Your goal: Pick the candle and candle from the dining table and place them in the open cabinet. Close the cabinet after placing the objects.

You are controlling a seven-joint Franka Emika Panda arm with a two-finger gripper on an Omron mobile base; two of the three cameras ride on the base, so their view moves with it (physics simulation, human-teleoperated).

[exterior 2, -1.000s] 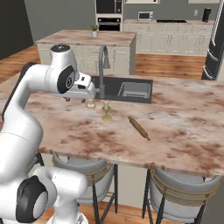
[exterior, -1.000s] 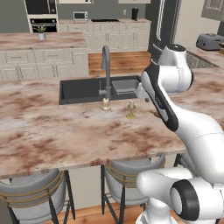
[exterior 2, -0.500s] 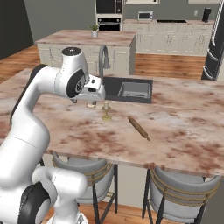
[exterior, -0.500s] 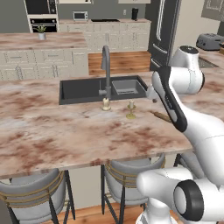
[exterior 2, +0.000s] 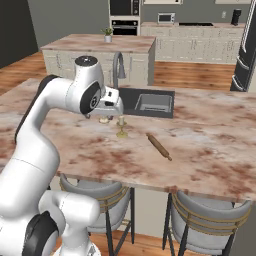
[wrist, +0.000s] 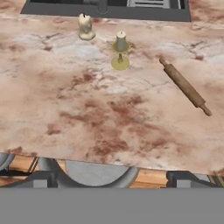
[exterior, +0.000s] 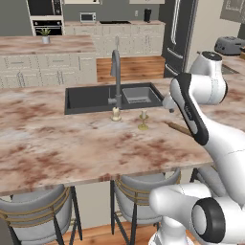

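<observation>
Stubby candle (wrist: 85,27) and brass-stick candle (wrist: 120,49) both upright on worktop (wrist: 87,109), just in front of sink (exterior: 103,98), near the tap (exterior: 116,72), close together but not touching. Rolling pin (wrist: 184,86) lies to their right in hand view, apart from both. Hand (wrist: 111,177) wide open, empty, over the near worktop edge, well short of the candles.
</observation>
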